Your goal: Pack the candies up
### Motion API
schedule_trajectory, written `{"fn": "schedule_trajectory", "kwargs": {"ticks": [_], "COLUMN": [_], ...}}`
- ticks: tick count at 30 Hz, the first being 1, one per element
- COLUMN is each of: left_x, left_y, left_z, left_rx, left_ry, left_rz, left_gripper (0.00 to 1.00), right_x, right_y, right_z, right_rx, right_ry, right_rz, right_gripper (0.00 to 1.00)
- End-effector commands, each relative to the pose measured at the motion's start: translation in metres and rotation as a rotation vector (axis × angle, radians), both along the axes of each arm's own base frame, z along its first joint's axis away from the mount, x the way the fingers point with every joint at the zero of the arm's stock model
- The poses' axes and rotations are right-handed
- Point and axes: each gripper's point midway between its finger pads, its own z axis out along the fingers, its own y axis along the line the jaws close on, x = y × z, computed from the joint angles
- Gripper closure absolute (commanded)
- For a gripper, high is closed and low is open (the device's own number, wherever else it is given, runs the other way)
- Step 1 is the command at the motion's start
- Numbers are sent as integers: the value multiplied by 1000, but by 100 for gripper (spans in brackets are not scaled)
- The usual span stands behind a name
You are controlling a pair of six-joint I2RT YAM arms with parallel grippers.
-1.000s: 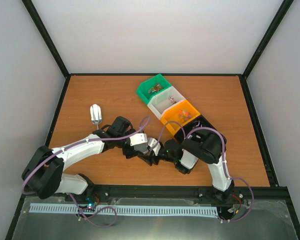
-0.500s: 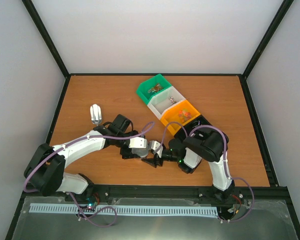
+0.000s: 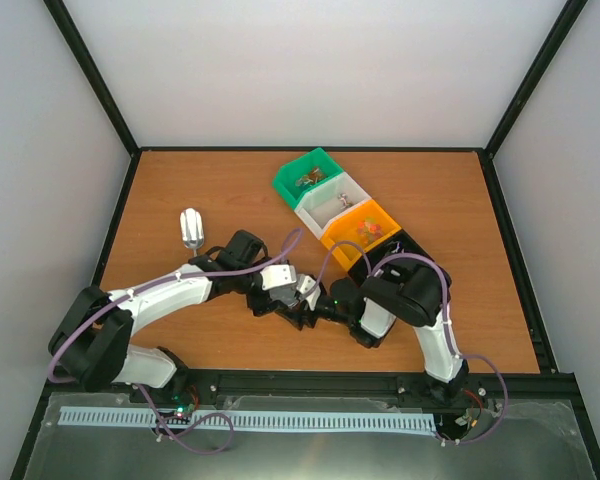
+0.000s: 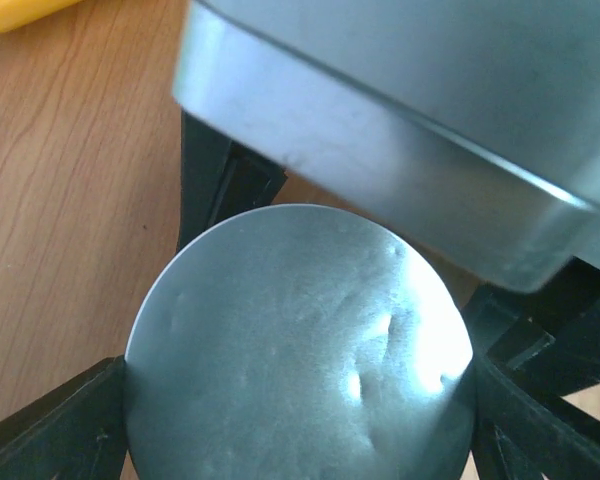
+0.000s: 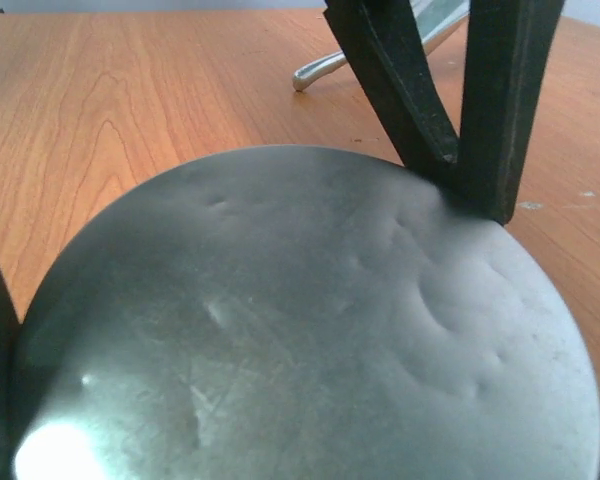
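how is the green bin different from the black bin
The green bin sits at the far end of the row; the black bin sits at the near end. The green bin is in full view, with candies inside; the black bin is partly covered by the right arm, and its contents are hard to make out. Both are open bins in one slanted row.
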Motion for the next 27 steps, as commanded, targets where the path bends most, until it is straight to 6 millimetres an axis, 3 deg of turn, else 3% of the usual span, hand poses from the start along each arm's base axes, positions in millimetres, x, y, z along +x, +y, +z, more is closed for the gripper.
{"fn": "schedule_trajectory", "kwargs": {"ticks": [1, 5, 12, 23, 27], "left_x": [-8, -25, -52, -73, -69], "left_y": [7, 9, 13, 13, 12], "left_z": [-9, -7, -8, -4, -5], "left_rx": [34, 39, 58, 41, 52], "left_ry": [25, 27, 47, 78, 72], "left_rz": [3, -110, -321, -528, -510], "left_gripper": [55, 56, 58, 59, 61], "right_x": [5, -4, -24, -49, -50], "right_y": [7, 3, 7, 8, 7], "right_z": [8, 1, 1, 13, 14], "right_rx": [43, 25, 33, 51, 36], "right_ry": [-38, -45, -57, -24, -22], "right_rz": [-27, 13, 132, 310, 329], "right_gripper": [22, 36, 46, 49, 42]}}
